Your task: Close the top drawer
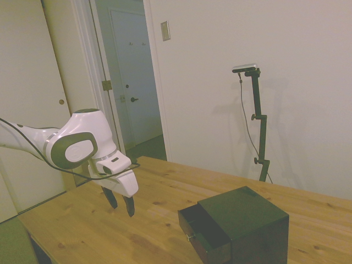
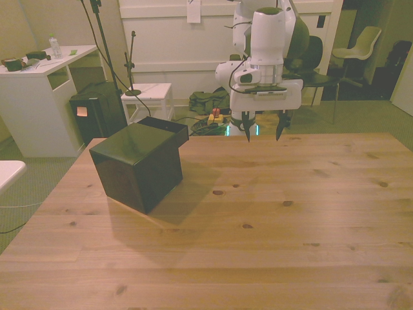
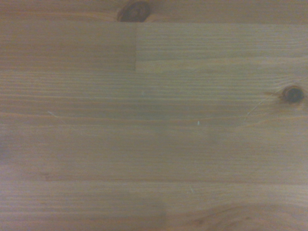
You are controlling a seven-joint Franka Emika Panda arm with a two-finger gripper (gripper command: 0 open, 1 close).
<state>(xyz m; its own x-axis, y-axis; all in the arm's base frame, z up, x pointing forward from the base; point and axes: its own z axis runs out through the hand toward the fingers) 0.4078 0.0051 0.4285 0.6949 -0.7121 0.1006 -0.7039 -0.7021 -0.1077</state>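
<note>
Wooden desk point(image 1: 82, 225) fills the wrist view (bare planks, knots only). Dark cabinet point(image 2: 139, 165) on desk at front view's left; top drawer point(image 1: 201, 228) pulled partway out. Hand point(image 2: 264, 132) hovers above desk, well apart from cabinet, fingers spread, holding nothing.

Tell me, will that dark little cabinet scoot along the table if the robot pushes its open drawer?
It might. The cabinet looks small and sits loose on smooth wood, so a hard push could slide it. The top drawer sticks out only partly, so it probably glides in first. The open gripper is not touching it.
</note>
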